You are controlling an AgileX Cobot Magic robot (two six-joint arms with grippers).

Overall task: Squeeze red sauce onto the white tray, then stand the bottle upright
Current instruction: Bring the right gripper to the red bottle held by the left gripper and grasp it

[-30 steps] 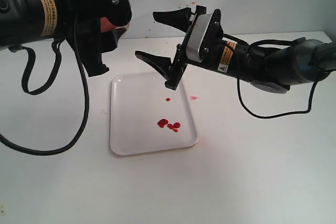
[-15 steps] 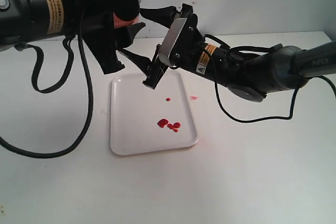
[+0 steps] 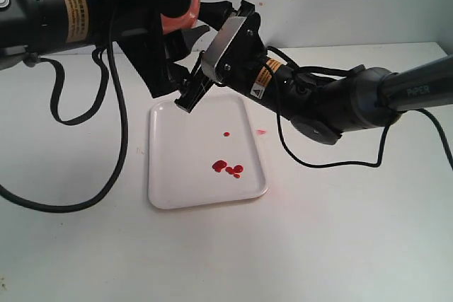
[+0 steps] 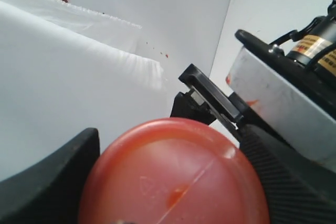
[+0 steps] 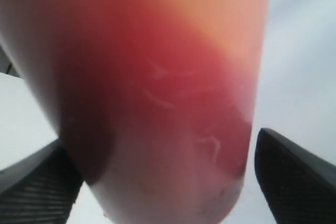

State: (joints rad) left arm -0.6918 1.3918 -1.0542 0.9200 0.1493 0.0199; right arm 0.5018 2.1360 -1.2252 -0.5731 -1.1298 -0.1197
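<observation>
Bottle (image 3: 177,13) hangs in the air, off the surface (image 3: 340,231), above the far left corner of the white tray (image 3: 177,167). My left fingers (image 4: 47,177) pinch it, one dark pad pressed to each side of its rounded reddish body. From the exterior view only a pinkish patch of it shows between my two arms, so I cannot tell how it is tilted or where its nozzle points.

My right fingers (image 5: 294,182) are spread wide and straddle the same bottle. One pad sits just beside its wall and the other stands clear of it with a gap of white between. Inside the translucent wall the dark red fill lies toward one end, paler orange toward the other.

Below, the tray lies flat on the surface. The red sauce (image 3: 225,167) sits on it as a small cluster of glossy blobs near its right edge, toward the near right corner, with one lone drop (image 3: 226,134) farther back along that edge. A faint pink smear (image 3: 261,132) marks the surface just beyond the tray's right edge.
</observation>
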